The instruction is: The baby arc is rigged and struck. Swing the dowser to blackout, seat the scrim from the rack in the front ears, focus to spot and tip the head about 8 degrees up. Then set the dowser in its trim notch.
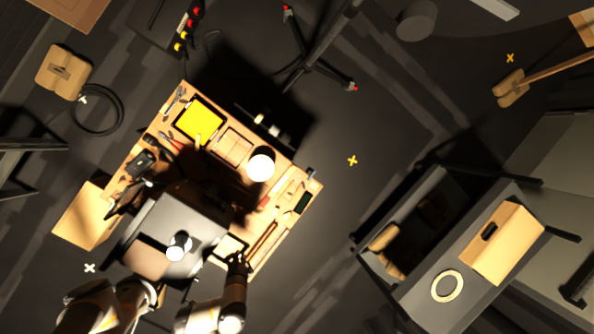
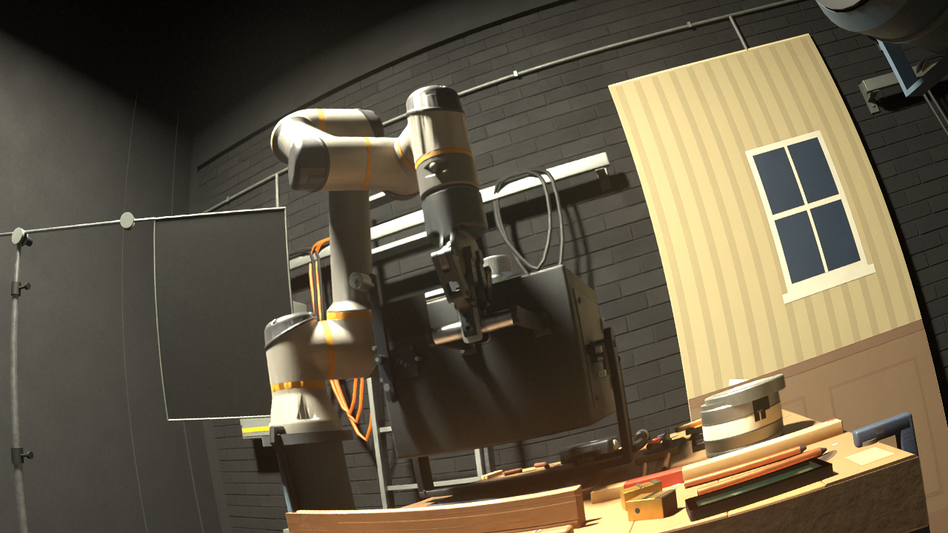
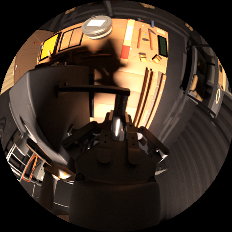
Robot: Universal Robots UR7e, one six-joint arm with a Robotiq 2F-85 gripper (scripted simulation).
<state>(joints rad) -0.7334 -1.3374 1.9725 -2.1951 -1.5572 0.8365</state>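
Observation:
The black lamp head (image 2: 504,358) hangs in its yoke at the near end of the workbench, beside my arm's base. A short metal handle bar (image 2: 467,329) sticks out from the head's side, and it is clamped between the fingers of my gripper (image 2: 472,331), which reaches straight down onto it. In the wrist camera the shiny handle (image 3: 118,122) runs up from between my fingers (image 3: 118,133) to a dark crossbar on the head. The scrim rack with its yellow frame (image 1: 199,121) sits at the bench's far end.
A brick wall and a striped set flat with a window (image 2: 762,219) stand behind the bench. A round film can (image 2: 742,406), pencils and small blocks lie on the bench top. A black flag (image 2: 222,311) hangs on a stand to the left.

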